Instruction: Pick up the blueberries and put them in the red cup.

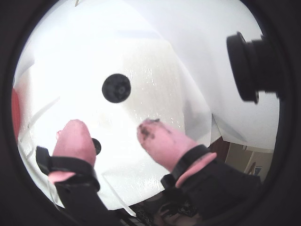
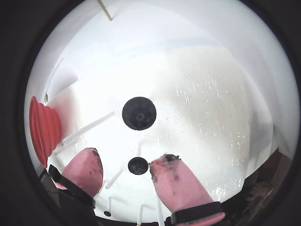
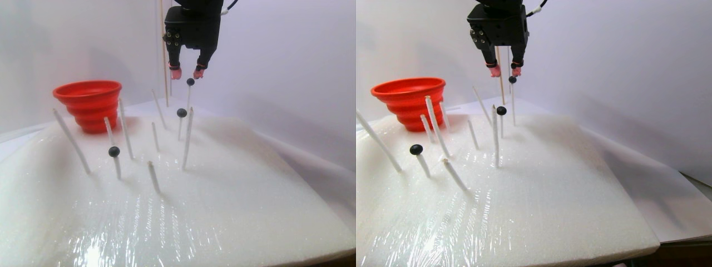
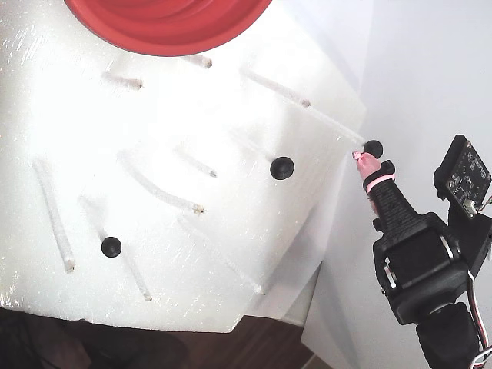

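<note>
Three blueberries show, each on the tip of a thin white stick in the foam: a top one (image 3: 191, 81), a middle one (image 3: 181, 113) and a low one (image 3: 114, 151). The red cup (image 3: 89, 103) stands at the back left of the foam; it also shows in a wrist view (image 2: 42, 129) and in the fixed view (image 4: 169, 23). My gripper (image 3: 187, 73), with pink fingertips, is open and empty just above the top blueberry (image 2: 139, 113). In that wrist view the middle blueberry (image 2: 138, 165) appears between my fingertips (image 2: 164, 165), lower down. The top blueberry (image 4: 373, 147) sits at my fingertip in the fixed view.
Several bare white sticks (image 3: 187, 139) lean out of the white foam block (image 3: 222, 211), some tall and close to the blueberries. A thin wooden rod (image 3: 163, 50) stands upright behind the gripper. A black camera lens (image 1: 254, 66) juts into a wrist view at right.
</note>
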